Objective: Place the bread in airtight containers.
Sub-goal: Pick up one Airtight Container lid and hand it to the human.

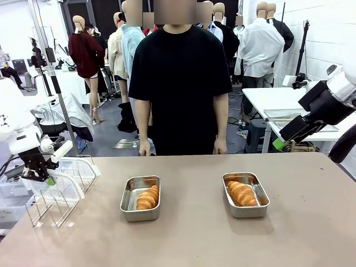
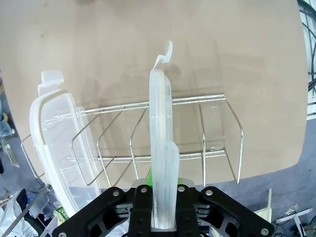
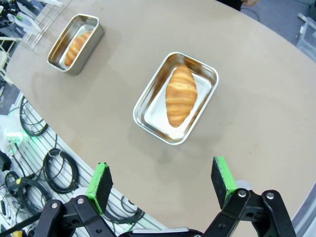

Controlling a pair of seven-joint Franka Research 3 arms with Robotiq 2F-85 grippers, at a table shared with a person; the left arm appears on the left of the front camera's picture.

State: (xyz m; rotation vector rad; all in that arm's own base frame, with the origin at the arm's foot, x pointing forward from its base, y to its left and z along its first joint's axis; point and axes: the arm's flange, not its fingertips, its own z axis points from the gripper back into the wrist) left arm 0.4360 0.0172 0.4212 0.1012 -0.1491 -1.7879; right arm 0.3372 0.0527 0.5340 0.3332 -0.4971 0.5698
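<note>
Nearest in, the left hand [image 2: 162, 210] was clamped on a clear lid [image 2: 160, 123], pinching its lower edge between the pads. That lid stood on edge in a slot of the wire rack [image 2: 217, 128]. A second lid [image 2: 57, 143] leaned in the rack just beside it, with nothing holding it.

Across on the other side, the right hand [image 3: 160, 178] hung above the desk [image 3: 256, 98], jaws spread wide, nothing between them, looking down on the right pan [image 3: 200, 86]. And there it was: a roll [image 3: 180, 96] lying lengthwise inside that pan, well within the walls. The left pan [image 1: 132, 194], mid-desk like its partner and well apart from it, carried the other roll [image 1: 148, 198], tucked toward one side.

At the far edge the person [image 1: 179, 83] stood with both hands low by the desk rim, touching nothing.

So the bread part looked done, one roll in each pan. What was left, by my reading, was the sealing. Both pans sat open, and both lids were in the rack. The gripped lid had yet to be carried to a pan and pressed on, and the second lid would follow.
</note>
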